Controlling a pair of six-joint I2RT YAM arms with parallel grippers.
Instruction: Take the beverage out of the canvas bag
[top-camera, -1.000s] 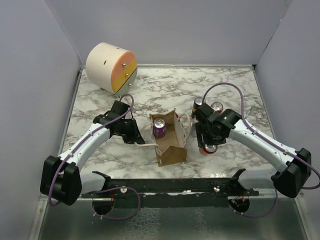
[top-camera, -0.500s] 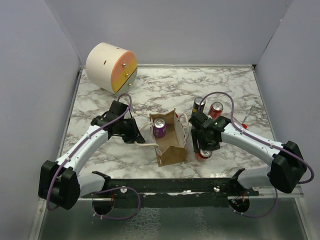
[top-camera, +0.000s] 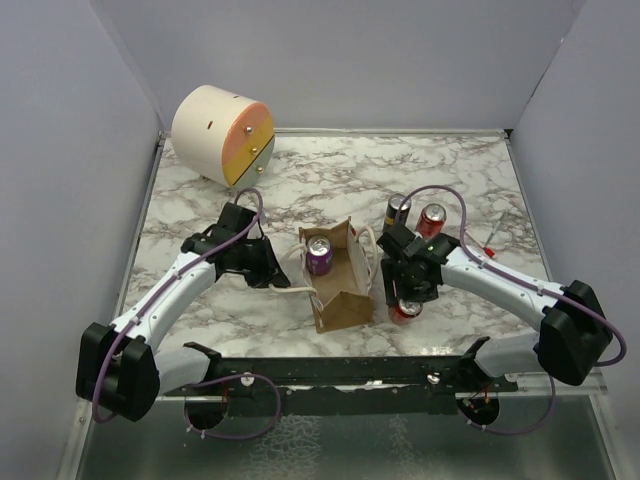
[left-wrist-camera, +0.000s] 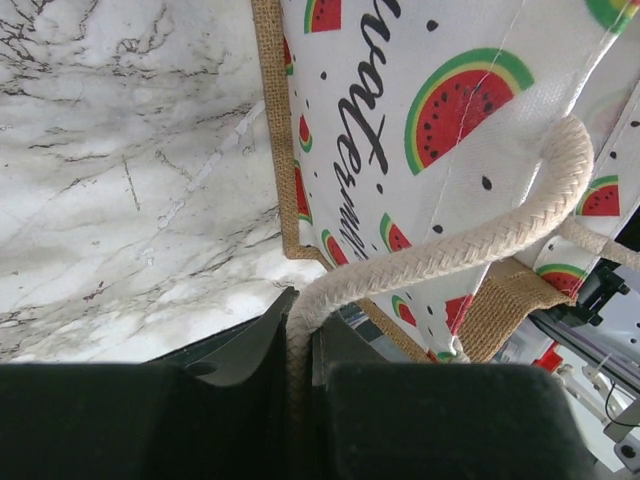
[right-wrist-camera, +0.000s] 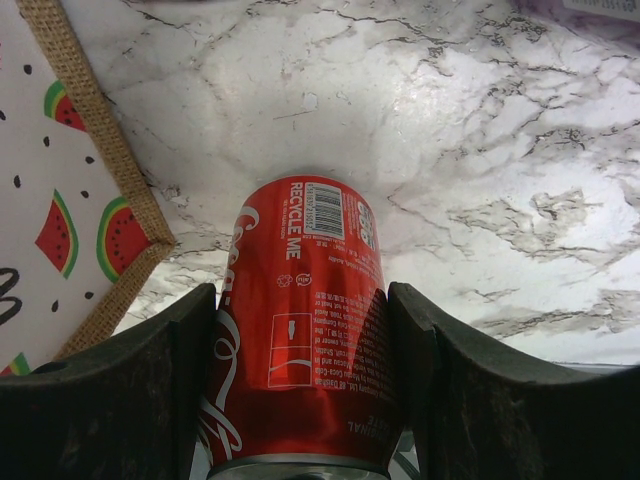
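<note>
Left gripper (left-wrist-camera: 300, 352): jaws are closed tight on the white braided rope handle (left-wrist-camera: 450, 245) of the small boxy tan-brown canvas bag (left-wrist-camera: 420, 120). The rope is pinched between the two dark fingers and is seen arcing up across the bag's white watermelon-printed side.

Right gripper (right-wrist-camera: 300, 380): jaws are held at can width and clamped on a red aluminium soda can (right-wrist-camera: 300, 330), with one finger pressed against each side. This can is stood upright on the table, outside the bag and just beside its right wall. Contact with the bag cannot be judged.

A purple beverage can (top-camera: 319, 255) is seen upright inside the bag, toward the far end of the open top. The bag is set upright between the two grippers, near the middle of the table.

Surface: a white marble-pattern tabletop (top-camera: 330, 180) with grey veining. Beyond the right gripper a dark can (top-camera: 398, 209) and a second red can (top-camera: 432, 216) are stood side by side. A cream-and-orange cylindrical drum (top-camera: 215, 130) is placed at the far left corner, its orange-banded flat face turned toward the near right. A small red-tipped item (top-camera: 490, 238) is noted near the right edge, too small to identify.

Room: the table is enclosed on three sides by plain pale grey-lilac walls (top-camera: 380, 60). A black rail (top-camera: 340, 372) is run along the near edge.
</note>
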